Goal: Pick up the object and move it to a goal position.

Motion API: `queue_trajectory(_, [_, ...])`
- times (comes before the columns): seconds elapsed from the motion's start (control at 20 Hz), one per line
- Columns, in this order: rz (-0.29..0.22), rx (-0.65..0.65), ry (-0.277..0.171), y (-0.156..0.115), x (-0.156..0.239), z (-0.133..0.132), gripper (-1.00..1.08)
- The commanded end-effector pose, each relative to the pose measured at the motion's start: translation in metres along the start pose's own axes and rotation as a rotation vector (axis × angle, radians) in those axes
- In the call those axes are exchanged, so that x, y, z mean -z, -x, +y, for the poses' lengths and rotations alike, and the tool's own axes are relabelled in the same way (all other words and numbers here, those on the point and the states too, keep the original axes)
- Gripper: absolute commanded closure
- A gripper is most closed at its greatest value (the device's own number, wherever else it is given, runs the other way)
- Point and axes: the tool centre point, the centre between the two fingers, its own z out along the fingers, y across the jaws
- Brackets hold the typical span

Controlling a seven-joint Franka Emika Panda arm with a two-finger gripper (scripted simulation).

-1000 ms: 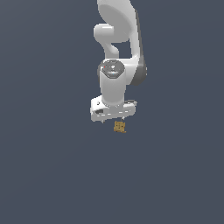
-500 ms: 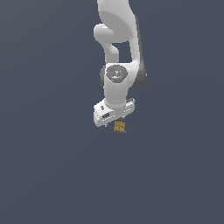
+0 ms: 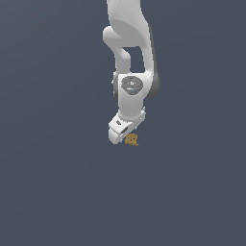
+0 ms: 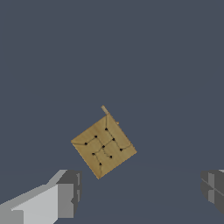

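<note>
Plain dark-grey surface; gripper (image 3: pixel 129 138), jaws spread wide and empty, hovers over the object (image 4: pixel 103 146). Grasp and transfer to goal remain.

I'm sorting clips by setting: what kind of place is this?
Most likely a bare simulated test scene, not a real room: a flat, featureless slate-grey ground, a smoothly rendered white arm whose gripper hangs open over one small tan block, and nothing else.
</note>
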Motion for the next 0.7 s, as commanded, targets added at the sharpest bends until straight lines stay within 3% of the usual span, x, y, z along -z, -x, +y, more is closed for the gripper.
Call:
queue_trajectory(0.0, [0.002, 0.081, 0.003, -0.001, -0.005, -0.004, -0.92])
queue_trajectory(0.65, [0.015, 0.470, 0.013, -0.004, -0.029, -0.024, -0.92])
